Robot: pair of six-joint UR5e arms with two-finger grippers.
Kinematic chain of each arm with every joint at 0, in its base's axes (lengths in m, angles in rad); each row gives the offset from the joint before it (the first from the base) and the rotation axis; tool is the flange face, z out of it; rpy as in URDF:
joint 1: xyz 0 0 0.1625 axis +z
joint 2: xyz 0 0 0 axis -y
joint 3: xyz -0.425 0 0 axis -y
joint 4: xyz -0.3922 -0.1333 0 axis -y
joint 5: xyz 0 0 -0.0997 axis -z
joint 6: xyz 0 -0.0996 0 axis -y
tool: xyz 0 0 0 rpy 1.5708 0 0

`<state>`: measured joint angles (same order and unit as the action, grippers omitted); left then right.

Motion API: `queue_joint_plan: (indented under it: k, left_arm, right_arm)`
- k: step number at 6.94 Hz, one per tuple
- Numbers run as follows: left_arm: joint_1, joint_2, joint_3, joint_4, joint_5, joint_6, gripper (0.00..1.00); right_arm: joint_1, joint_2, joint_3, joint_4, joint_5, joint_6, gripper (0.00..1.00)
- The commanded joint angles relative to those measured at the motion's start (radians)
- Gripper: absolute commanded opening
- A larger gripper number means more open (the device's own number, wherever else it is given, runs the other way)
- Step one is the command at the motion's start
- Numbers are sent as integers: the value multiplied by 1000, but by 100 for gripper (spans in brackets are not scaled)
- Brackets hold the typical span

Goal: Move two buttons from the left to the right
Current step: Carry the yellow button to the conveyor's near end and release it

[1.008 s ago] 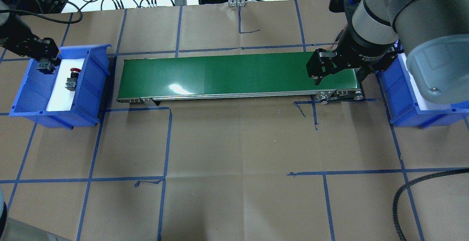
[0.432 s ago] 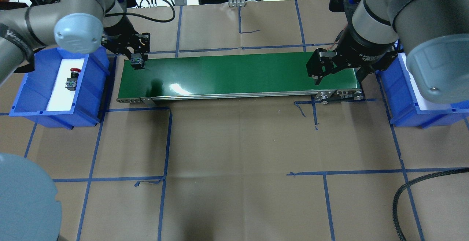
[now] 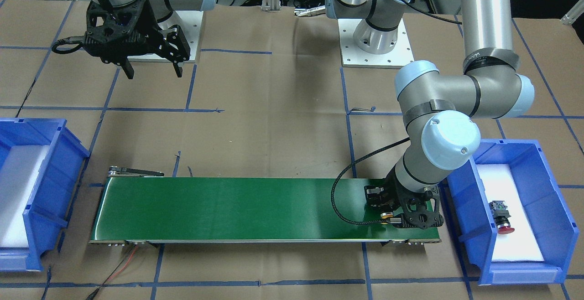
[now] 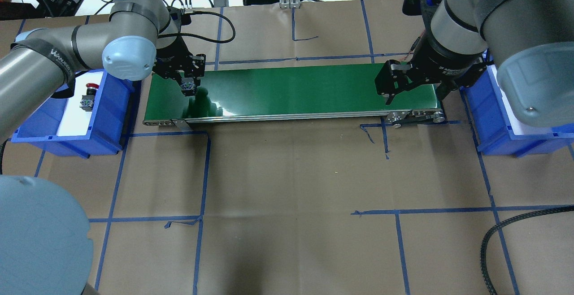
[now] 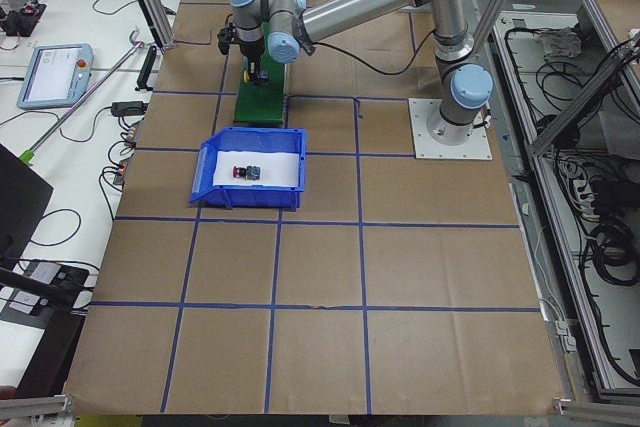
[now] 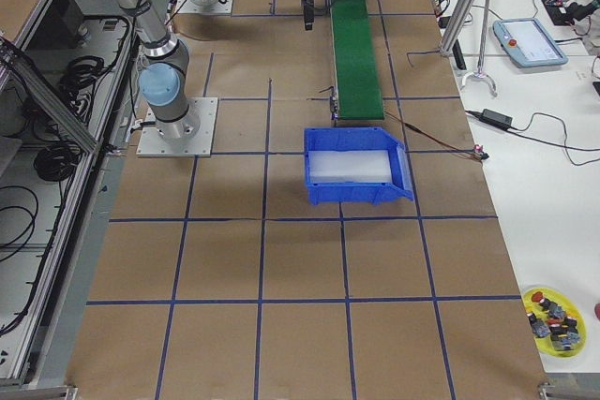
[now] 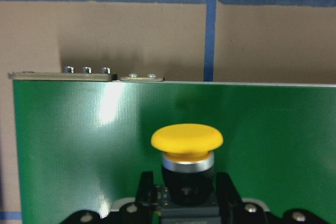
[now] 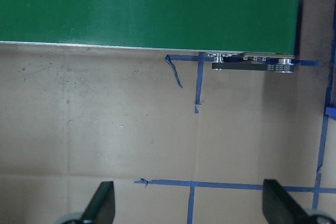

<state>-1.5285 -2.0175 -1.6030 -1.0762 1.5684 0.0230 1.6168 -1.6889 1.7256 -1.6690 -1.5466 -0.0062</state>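
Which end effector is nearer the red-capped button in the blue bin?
Left. Left end effector, holding a yellow-capped button, is over the green conveyor belt's end beside the red button's bin; right end effector is at the belt's far end.

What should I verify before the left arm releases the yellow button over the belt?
1. Grip: left pincer shut on the yellow mushroom-cap push button: ok.
2. Position: that button is over the green conveyor belt, inside its edges at the left end: ok.
3. Contact: button's base resting on the belt: cannot tell, the base is hidden.
4. Receiver: right pincer open, raised near the belt's right end: ok.
5. Second part: red-capped push button lying in the left blue plastic bin, not yet moved: ok.
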Motion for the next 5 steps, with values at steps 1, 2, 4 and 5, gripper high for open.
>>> queue_joint_plan:
  k: [1,2,4,5]
  left_arm:
    - [-1,3,-40,39,1,-3,61]
    - [-1,9,-41,48,1,-8,99]
    - [8,31,-5,33,4,-5,100]
    - [8,60,9,10,4,-5,100]
  right_arm:
    - [0,0,0,0,-1,0,100]
    - [0,0,0,0,0,0,100]
    - [0,0,0,0,-1,2,100]
    - [0,0,-1,0,0,2,100]
